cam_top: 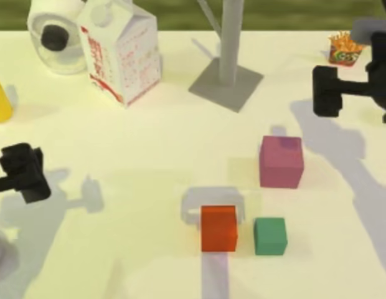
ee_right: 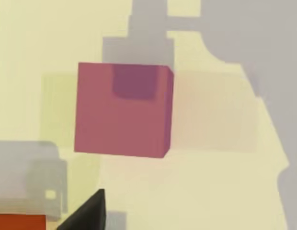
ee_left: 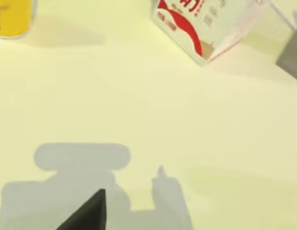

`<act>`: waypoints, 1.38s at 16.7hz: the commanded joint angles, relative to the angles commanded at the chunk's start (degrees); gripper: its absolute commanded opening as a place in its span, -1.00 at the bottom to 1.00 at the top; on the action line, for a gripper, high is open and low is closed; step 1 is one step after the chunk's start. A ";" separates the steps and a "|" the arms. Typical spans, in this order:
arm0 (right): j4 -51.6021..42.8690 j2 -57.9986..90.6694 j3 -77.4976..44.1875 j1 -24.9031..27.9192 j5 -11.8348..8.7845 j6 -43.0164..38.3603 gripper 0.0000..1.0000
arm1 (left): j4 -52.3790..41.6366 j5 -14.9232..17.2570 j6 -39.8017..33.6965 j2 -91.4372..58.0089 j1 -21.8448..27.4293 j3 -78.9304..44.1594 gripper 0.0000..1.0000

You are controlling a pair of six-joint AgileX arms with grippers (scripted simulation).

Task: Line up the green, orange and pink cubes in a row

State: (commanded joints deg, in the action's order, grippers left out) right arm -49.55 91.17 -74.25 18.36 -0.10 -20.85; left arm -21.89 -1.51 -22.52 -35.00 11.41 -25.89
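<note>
The orange cube [cam_top: 218, 228] and green cube [cam_top: 270, 236] sit side by side near the table's front; the pink cube [cam_top: 281, 161] lies behind, apart, likely next to join them. Both arms hover empty, finger positions indiscernible.

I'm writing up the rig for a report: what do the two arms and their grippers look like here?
Both are matte black and blocky, with no visible cables or markings. The left gripper sits at the table's left side, the right gripper at its far right. Each wrist view shows only a dark pointed fingertip.
</note>
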 joint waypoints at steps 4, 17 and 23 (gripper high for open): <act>-10.59 18.97 -16.38 3.85 0.01 -4.50 1.00 | 10.57 0.54 10.74 18.06 -6.88 14.54 1.00; -19.29 36.43 -32.22 7.09 0.26 -8.61 1.00 | 21.89 1.51 22.52 35.00 -12.56 25.89 1.00; -7.39 40.28 -24.72 7.33 0.32 -8.70 1.00 | 21.89 1.51 22.52 35.00 -12.56 25.89 1.00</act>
State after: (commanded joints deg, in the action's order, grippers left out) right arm -56.93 131.45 -98.97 25.69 0.23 -29.55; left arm 0.00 0.00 0.00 0.00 -1.15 0.00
